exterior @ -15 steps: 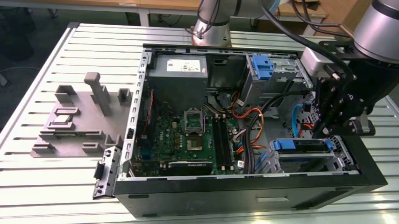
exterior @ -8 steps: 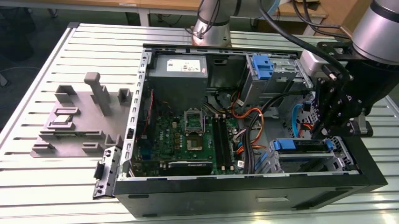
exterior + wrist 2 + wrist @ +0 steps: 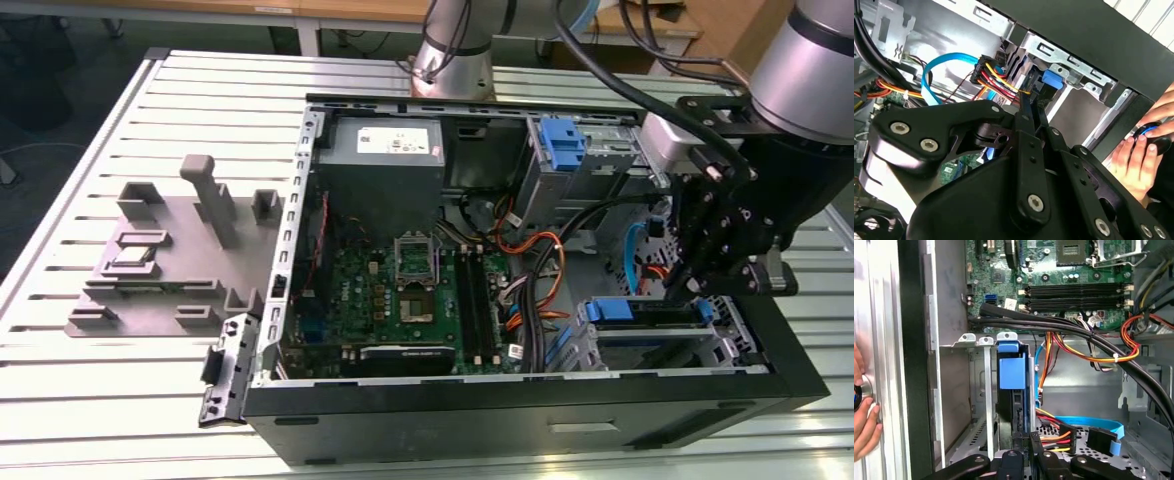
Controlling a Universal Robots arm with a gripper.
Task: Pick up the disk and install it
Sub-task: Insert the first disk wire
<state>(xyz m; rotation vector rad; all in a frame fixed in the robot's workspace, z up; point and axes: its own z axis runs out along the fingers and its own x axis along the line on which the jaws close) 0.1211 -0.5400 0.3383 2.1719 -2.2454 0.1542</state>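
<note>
Blue-framed, the disk [image 3: 1013, 390] stands edge-on in the metal drive bay [image 3: 979, 390] at the case's corner, pinched between my jaws. I keep the gripper [image 3: 687, 290] square to the bay rails, clear of the cables [image 3: 1089, 352].

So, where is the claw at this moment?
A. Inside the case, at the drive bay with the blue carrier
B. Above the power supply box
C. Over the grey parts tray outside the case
A: the claw sits at the drive bay, by the blue carrier.
</note>
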